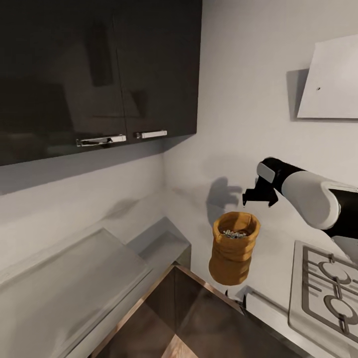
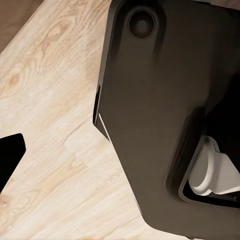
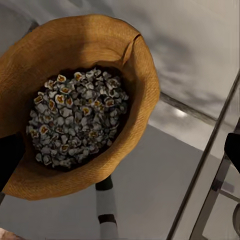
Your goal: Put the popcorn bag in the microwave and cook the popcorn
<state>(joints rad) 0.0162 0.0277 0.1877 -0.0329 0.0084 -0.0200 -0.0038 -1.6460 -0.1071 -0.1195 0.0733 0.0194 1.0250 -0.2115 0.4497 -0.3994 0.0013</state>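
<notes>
The mustard-tan popcorn bag [image 1: 232, 254] stands upright by the countertop's [image 1: 271, 313] front edge, near the wall; whether it rests on the steel I cannot tell. Its rolled rim is open, with greyish popcorn [image 1: 234, 233] kernels heaped inside. In the right wrist view I look straight down into the popcorn bag [image 3: 135, 70] at the popcorn [image 3: 75, 117]. My right gripper [image 1: 259, 201] hangs open just above and to the right of the rim, apart from it, one dark fingertip [image 3: 9, 160] at each side of that view. The microwave is out of view. My left gripper's fingertip [image 2: 10, 155] hangs over wooden floor.
Dark wall cabinets [image 1: 94, 74] with steel handles hang at upper left. A white hood [image 1: 330, 79] is at upper right. The gas hob [image 1: 328, 288] lies right of the bag. A grey steel block [image 1: 74, 283] and a dark glossy surface [image 1: 199, 323] lie below. The robot's dark base [image 2: 160, 115] is beside the floor.
</notes>
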